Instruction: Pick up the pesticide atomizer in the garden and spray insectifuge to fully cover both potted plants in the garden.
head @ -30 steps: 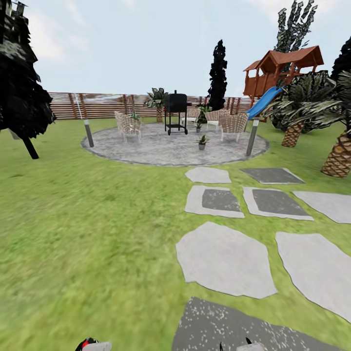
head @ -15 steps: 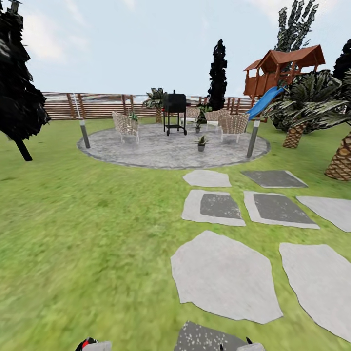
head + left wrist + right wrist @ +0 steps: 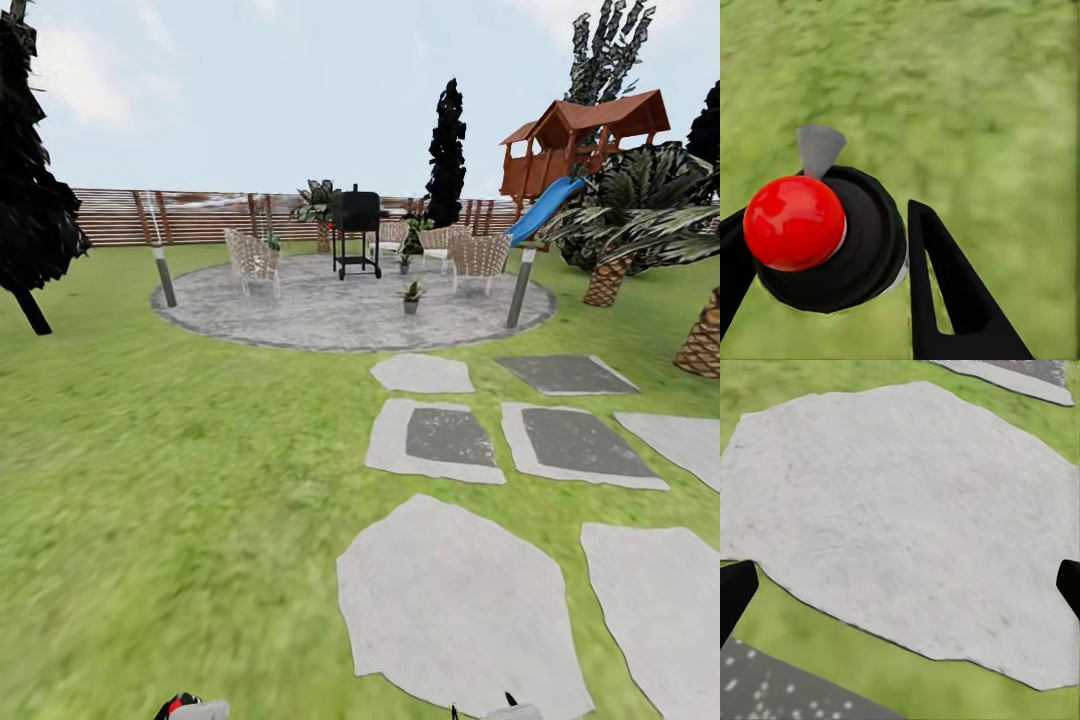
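Grass and large pale stepping stones fill the nearest ground in the head view, with the tips of both grippers just showing at the lower edge. In the left wrist view, the left gripper (image 3: pixel 832 277) has its dark fingers (image 3: pixel 945 292) set on either side of a round black object topped by a shiny red ball (image 3: pixel 793 222), with a small grey spout beside it; whether this is the pesticide atomizer cannot be told. In the right wrist view, the right gripper (image 3: pixel 900 589) has its fingers spread wide, empty, above a pale stepping stone (image 3: pixel 900 510) set in the lawn (image 3: pixel 817 637).

Farther on in the head view, more flat stepping stones (image 3: pixel 440 440), some with dark centres, lead across the grass to a round grey stone patio (image 3: pixel 330 315). One small potted plant (image 3: pixel 411 295) stands near the patio's front edge, right of centre. A second potted plant (image 3: pixel 404 260) sits nearer the back, beside a black grill (image 3: pixel 358 230) and woven chairs (image 3: pixel 252 258). Behind them runs a brown slatted fence (image 3: pixel 200 217). A wooden playhouse with a blue slide (image 3: pixel 585 140) and palms (image 3: pixel 620 225) stand at the right.
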